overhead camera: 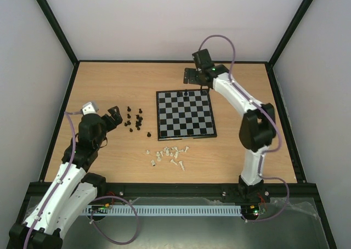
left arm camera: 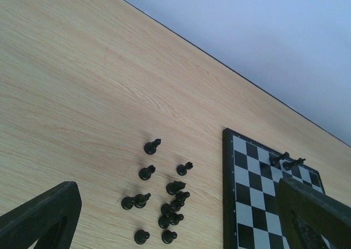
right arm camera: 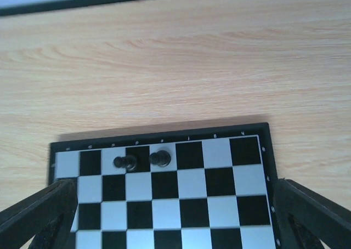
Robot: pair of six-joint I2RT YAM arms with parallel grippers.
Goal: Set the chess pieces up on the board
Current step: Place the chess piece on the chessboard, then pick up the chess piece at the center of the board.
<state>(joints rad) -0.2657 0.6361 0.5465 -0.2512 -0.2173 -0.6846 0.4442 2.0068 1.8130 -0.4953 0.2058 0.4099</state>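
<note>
Hovering at the far rim of the board [overhead camera: 185,117], the right tool [right arm camera: 174,194] stands wide with nothing between its fingers. Two black chessmen [right arm camera: 160,159] sit side by side on the back row beneath it. The board lies flat toward the worktop's [overhead camera: 109,84] far edge, right of the middle. The left tool [overhead camera: 113,116], equally wide and empty, hangs toward the left edge beside the loose black pieces [overhead camera: 134,119].

The nearest risk is likely a finger brushing the back row on the way out, which would tip or scatter the two placed men. They look light and narrow-based, and whether the left one stands upright cannot be told.

The loose black pieces are bunched, several touching, so wide fingers closing on one may well catch a neighbour. The white pieces [overhead camera: 169,154], heaped near the middle of the near edge, mostly lie on their sides. Their rounded bodies could roll or squirt out of a pinch. The thin board might also slide if nudged.

The worktop is smooth, pale wood-grain. The board is chequered black and grey-white inside a thin black border with tiny markings. The chessmen are turned shapes with round heads and flared bases, and the tool fingers are matt black and angular.
</note>
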